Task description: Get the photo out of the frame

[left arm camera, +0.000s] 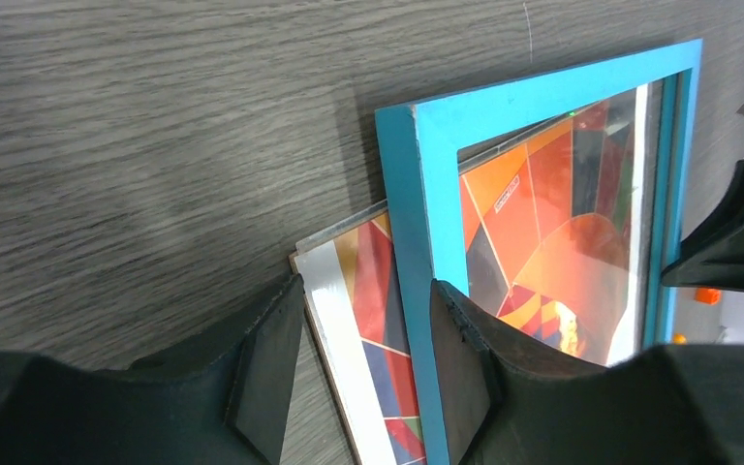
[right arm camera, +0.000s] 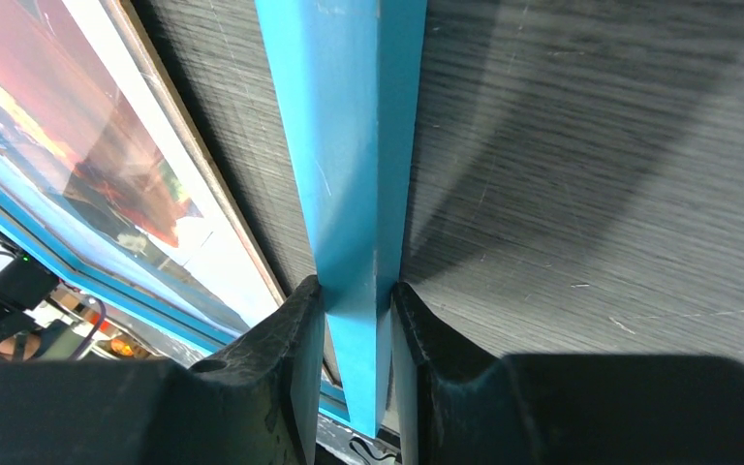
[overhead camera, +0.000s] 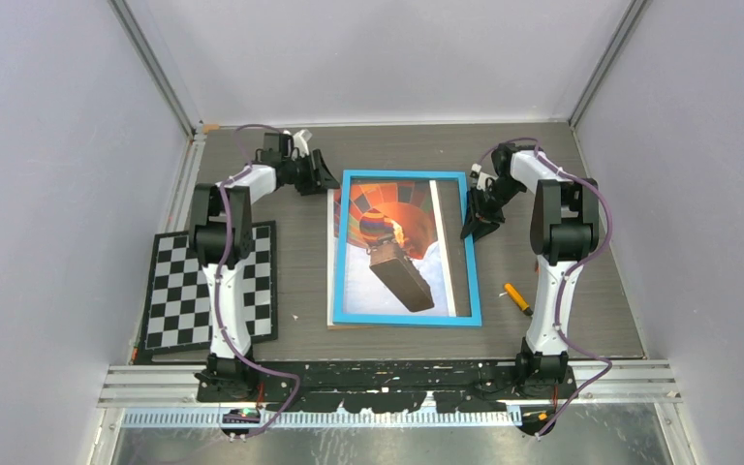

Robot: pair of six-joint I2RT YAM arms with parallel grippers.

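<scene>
The frame point(overhead camera: 473, 262), thin and bright blue, lies in the middle of the table. Under it the photo point(overhead camera: 387, 242) of an orange-red balloon is shifted left, so its white margin sticks out past the frame's left rail point(left arm camera: 409, 242). My left gripper point(left arm camera: 363, 373) is open at the frame's far-left corner. Its fingers straddle the photo's point(left arm camera: 373, 291) protruding edge and that rail, with table showing beside the left finger point(left arm camera: 266, 368). My right gripper point(right arm camera: 358, 358) is shut on the frame's right rail point(right arm camera: 344, 145). The photo's point(right arm camera: 87, 145) right edge lies apart from it.
A black-and-white checkerboard point(overhead camera: 179, 291) lies at the left under my left arm. An orange utility knife point(overhead camera: 517, 297) rests on the table right of the frame. Grey walls close in the table on three sides.
</scene>
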